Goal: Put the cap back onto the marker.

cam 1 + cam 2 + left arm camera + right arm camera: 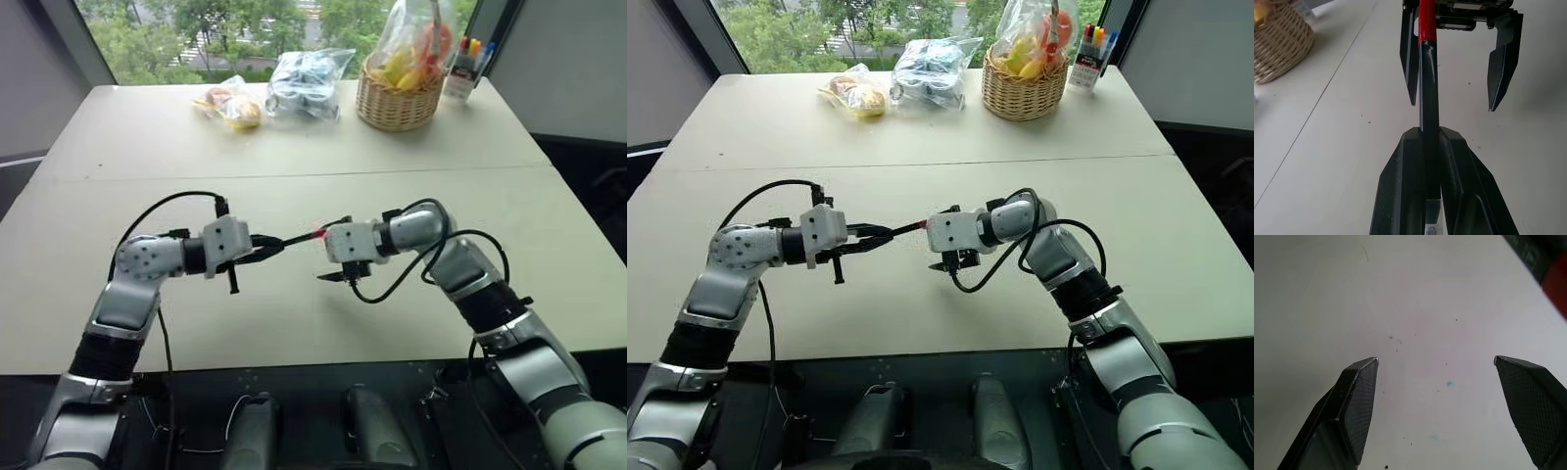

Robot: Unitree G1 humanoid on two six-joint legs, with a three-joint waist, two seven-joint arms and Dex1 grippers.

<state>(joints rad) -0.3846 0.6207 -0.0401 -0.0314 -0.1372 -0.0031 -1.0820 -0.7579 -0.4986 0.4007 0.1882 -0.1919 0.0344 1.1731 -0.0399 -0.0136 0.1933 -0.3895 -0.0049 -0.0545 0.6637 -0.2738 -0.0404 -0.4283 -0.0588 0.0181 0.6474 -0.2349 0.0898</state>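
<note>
While the left gripper [1430, 142] has its jaws clamped tight on the black barrel of the marker [1428, 83], the barrel runs out level from between them toward the other arm, held up off the desk [294, 323]. At the marker's far end sits the cap [1426, 22], a short red piece in line with the barrel and seated on it, right up against the body of the right gripper [1436, 362]. That right gripper has its jaws spread wide with nothing between them; its two black fingers [1501, 68] hang down to one side of the marker's line, one finger just beside the barrel, and whether it touches I cannot tell. Both arms meet over the near middle of the pale desk, the right gripper pointing left and downward at the bare surface, which carries a few small specks and a faint blue smudge.

Well apart, along the far edge, stand a wicker basket [397, 103] of bagged goods, a bunch of coloured markers [468, 61] just beside it, and two clear bags [306, 83] of items further left.
</note>
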